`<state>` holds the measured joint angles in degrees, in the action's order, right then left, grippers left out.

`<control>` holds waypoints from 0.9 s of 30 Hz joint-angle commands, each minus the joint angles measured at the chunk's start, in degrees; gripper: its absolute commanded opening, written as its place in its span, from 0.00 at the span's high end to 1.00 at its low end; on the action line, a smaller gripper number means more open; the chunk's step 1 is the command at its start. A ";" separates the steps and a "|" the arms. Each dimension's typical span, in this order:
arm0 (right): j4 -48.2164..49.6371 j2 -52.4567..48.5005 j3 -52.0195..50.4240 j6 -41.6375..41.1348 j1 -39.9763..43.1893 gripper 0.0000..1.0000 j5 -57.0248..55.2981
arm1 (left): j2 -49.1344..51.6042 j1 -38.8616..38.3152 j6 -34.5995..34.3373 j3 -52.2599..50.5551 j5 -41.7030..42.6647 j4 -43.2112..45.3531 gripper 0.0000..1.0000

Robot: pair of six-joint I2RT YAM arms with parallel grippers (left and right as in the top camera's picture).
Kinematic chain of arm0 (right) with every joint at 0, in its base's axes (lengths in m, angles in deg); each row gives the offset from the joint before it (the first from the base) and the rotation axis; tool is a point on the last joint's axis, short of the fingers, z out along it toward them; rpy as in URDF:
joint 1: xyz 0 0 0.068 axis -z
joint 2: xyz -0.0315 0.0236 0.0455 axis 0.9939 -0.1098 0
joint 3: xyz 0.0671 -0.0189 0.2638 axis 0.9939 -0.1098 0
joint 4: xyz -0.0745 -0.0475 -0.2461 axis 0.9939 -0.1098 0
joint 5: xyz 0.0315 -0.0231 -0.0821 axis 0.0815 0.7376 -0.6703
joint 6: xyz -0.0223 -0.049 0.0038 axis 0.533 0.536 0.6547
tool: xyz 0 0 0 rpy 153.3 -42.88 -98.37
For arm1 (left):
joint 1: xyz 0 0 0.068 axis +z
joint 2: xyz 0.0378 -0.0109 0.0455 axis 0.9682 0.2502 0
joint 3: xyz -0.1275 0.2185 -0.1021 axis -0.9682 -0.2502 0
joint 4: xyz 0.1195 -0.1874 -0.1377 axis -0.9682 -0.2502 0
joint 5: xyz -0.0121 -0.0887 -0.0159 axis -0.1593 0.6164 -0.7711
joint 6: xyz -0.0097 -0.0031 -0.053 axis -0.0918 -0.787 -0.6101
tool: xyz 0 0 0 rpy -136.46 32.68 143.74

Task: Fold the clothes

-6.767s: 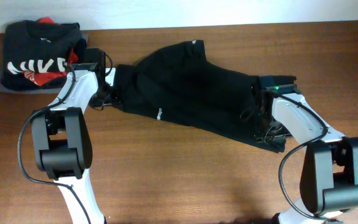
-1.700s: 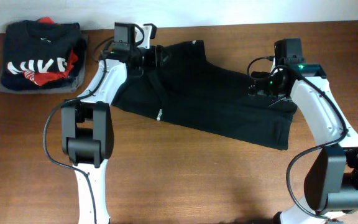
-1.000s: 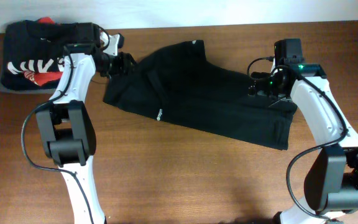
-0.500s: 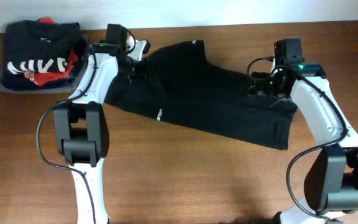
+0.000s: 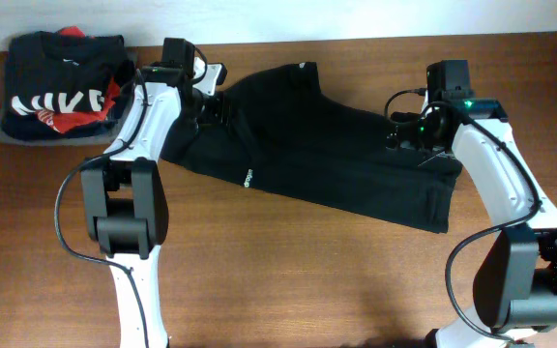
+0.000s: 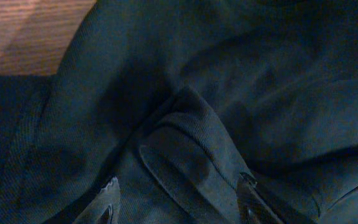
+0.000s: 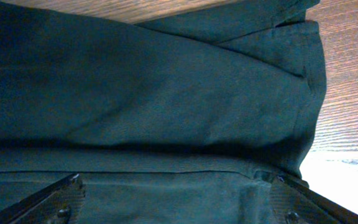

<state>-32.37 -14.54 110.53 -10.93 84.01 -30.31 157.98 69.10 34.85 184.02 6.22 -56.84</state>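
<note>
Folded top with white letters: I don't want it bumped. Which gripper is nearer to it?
Left. The left gripper is over the black shirt's left end, just right of the folded top; the right gripper is over the shirt's far right end.

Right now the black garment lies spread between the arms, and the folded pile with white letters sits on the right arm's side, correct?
No: the overhead view shows the folded pile on the left arm's side, at the far corner. The black garment does lie spread between the arms.
</note>
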 commanded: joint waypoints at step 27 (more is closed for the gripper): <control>-0.26 0.44 1.01 0.17 -0.31 0.01 0.33 | 4.68 0.17 -0.15 1.68 6.95 1.49 0.48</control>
<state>-32.59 -14.54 110.53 -10.95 84.01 -30.31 161.74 69.10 34.63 184.02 10.90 -55.49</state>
